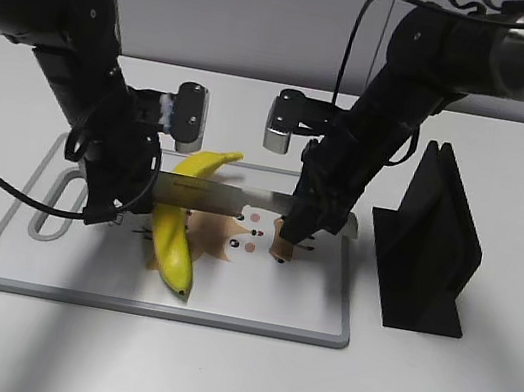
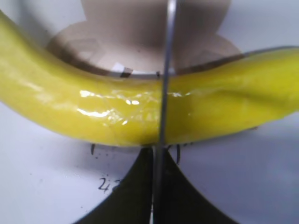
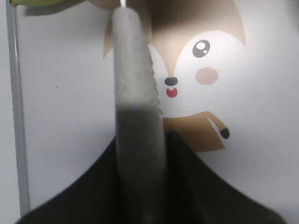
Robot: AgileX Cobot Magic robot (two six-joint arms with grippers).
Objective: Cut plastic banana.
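Note:
The plastic banana [image 1: 174,231] lies on the white cutting board [image 1: 264,298], stem toward the back. A knife [image 1: 231,198] lies across its middle, and I cannot tell if it has cut in. My left gripper [image 1: 136,192] is shut on the blade's tip, left of the banana. My right gripper [image 1: 299,228] is shut on the grey handle, right of the banana. In the left wrist view the thin blade [image 2: 164,93] runs edge-on from the jaws [image 2: 156,186] over the banana [image 2: 93,107]. In the right wrist view the jaws [image 3: 140,177] clamp the handle [image 3: 133,70].
A black knife stand [image 1: 429,256] stands on the table right of the board. The board has a fox picture [image 3: 205,70] in its middle, a raised grey rim [image 3: 16,116] and a handle slot [image 1: 54,210] at its left end.

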